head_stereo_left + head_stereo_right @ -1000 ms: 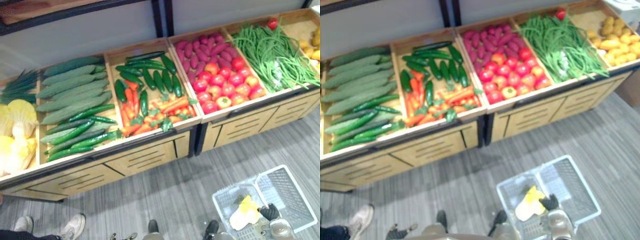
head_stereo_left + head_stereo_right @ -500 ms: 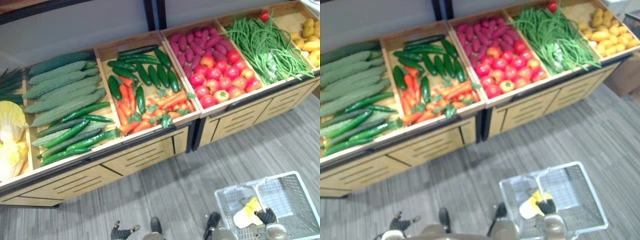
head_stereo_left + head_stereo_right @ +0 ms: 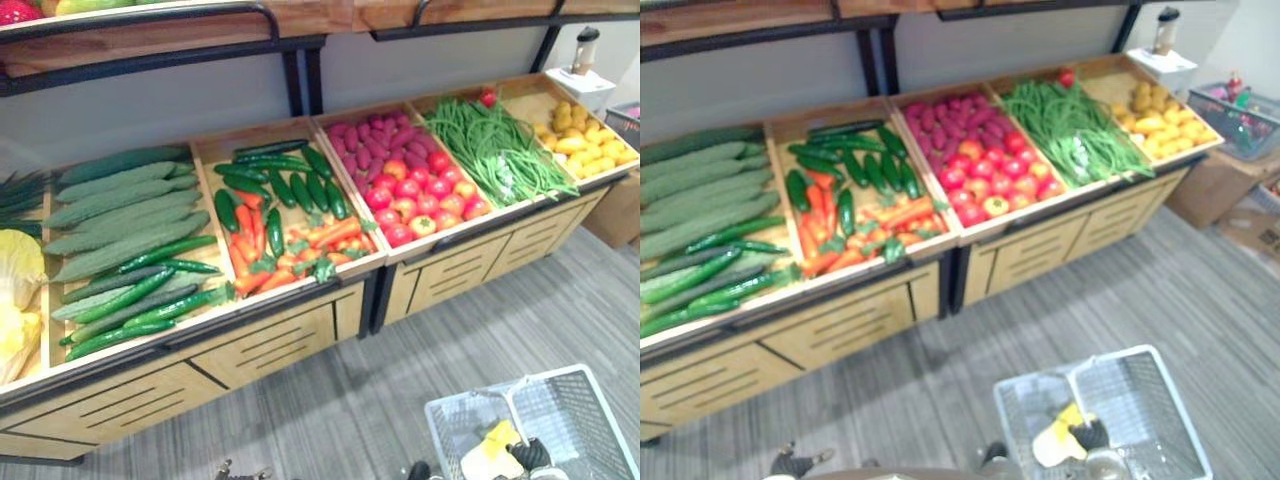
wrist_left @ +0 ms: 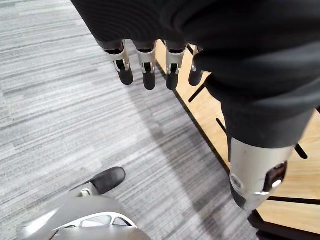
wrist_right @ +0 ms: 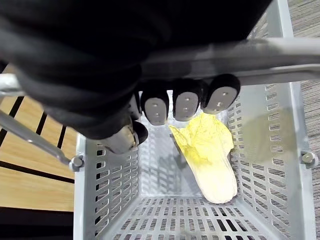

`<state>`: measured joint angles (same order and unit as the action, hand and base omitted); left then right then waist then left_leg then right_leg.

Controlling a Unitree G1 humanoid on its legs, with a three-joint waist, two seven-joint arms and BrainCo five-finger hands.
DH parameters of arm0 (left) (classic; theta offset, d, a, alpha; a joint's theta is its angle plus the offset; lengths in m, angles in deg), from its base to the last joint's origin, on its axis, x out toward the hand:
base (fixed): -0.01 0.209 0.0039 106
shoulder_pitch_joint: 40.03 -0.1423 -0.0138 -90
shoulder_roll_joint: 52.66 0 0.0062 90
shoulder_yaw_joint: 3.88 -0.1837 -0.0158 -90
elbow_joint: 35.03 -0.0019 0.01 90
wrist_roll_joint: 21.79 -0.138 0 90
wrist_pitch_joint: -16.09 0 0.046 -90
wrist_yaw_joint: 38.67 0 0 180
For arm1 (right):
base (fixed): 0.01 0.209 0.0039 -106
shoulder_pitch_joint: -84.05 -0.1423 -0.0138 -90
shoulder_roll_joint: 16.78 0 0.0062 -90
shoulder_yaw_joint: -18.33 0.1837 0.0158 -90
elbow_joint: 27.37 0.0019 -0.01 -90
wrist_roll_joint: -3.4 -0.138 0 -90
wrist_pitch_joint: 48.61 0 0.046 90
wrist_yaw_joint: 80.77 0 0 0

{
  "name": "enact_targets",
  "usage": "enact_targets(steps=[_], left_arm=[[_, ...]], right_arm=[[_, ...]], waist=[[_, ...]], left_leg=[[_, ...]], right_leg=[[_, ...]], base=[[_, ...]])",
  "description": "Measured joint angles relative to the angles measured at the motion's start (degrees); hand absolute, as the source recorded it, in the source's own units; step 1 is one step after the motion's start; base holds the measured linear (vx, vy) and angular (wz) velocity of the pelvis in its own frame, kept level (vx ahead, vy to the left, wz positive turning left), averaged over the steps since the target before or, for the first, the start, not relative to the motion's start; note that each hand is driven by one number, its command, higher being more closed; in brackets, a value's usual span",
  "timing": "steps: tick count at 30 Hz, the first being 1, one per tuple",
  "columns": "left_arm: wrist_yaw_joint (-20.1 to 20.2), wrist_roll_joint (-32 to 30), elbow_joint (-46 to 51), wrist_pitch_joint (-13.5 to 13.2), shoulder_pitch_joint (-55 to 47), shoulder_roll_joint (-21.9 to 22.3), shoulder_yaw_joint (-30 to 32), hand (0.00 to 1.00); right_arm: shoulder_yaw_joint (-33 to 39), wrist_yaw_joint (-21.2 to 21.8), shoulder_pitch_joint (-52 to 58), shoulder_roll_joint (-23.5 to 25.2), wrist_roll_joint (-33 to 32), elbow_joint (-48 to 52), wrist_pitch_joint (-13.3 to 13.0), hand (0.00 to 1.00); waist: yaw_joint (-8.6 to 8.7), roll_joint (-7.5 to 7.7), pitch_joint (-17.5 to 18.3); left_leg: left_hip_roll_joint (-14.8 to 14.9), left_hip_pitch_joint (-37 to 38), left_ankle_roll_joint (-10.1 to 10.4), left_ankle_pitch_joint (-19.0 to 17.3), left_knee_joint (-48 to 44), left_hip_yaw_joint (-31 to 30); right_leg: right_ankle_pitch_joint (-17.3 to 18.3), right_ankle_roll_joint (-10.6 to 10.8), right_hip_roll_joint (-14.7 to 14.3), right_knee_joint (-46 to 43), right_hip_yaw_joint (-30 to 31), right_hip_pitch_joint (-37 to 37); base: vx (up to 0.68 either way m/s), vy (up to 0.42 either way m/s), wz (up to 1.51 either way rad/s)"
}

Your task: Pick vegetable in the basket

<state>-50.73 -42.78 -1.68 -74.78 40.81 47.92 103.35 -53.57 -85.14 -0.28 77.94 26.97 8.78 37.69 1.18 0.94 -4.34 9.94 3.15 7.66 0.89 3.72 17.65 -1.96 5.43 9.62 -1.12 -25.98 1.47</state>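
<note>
Counter point(image 3: 270, 345): wooden, vegetable bins on top.
Floor point(image 3: 350, 400): grey carpet before the counter.
Basket point(image 5: 100, 200): before the counter, yellow cabbage point(image 5: 210, 165) lay inside.
Right hand point(image 5: 186, 104): fingers clamped round handle point(image 5: 290, 47).
Left hand point(image 4: 146, 60): fingers straight, apart.

A pale yellow napa cabbage point(image 5: 207, 160) lies flat on the floor of my grey slotted plastic basket point(image 5: 295, 200), leafy end crinkled, white stalk end near one wall.
</note>
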Motion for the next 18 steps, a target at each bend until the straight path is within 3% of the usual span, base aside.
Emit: enact_targets(steps=[8,11,15,18], left_arm=[[-0.11,-0.05,-0.08,0.04,0.32,-1.11,-2.34,0.00],[-0.17,-0.04,-0.35,0.12,0.33,-1.11,-2.35,0.00],[-0.21,0.01,-0.35,0.15,-0.24,-1.11,-2.19,0.00],[-0.18,0.04,-0.34,0.17,-0.61,-1.17,-2.07,0.00]], right_arm=[[-0.42,-0.10,0.15,0.00,0.01,-0.10,0.00,1.00],[-0.53,-0.16,0.10,0.00,0.00,-0.10,-0.02,1.00],[-0.61,-0.21,-0.56,-0.06,-0.02,0.03,-0.11,1.00],[-0.27,-0.25,-0.52,-0.11,-0.17,0.16,-0.12,1.00]], waist=[[0.01,-0.29,-0.01],[0.04,-0.50,-0.30],[-0.31,-1.10,-1.94],[-0.47,-0.93,-2.63]], left_leg=[[-0.55,-1.14,-0.47,0.62,0.20,-3.29],[-0.33,-1.30,-0.06,0.22,-0.26,-3.86],[2.17,-4.81,0.54,-5.16,-10.40,-4.68],[2.61,-6.75,-0.05,-4.98,-16.98,-5.51]], right_leg=[[0.80,-0.21,0.90,-1.86,-2.11,0.39],[3.70,-0.27,1.55,-5.19,-2.09,1.04],[8.51,-0.42,1.27,-10.89,-0.31,2.34],[11.09,-0.61,1.92,-13.65,-0.08,2.23]], base=[[0.01,0.001,0.18],[0.00,-0.014,0.12],[0.02,-0.070,0.01],[0.07,-0.077,0.07]])
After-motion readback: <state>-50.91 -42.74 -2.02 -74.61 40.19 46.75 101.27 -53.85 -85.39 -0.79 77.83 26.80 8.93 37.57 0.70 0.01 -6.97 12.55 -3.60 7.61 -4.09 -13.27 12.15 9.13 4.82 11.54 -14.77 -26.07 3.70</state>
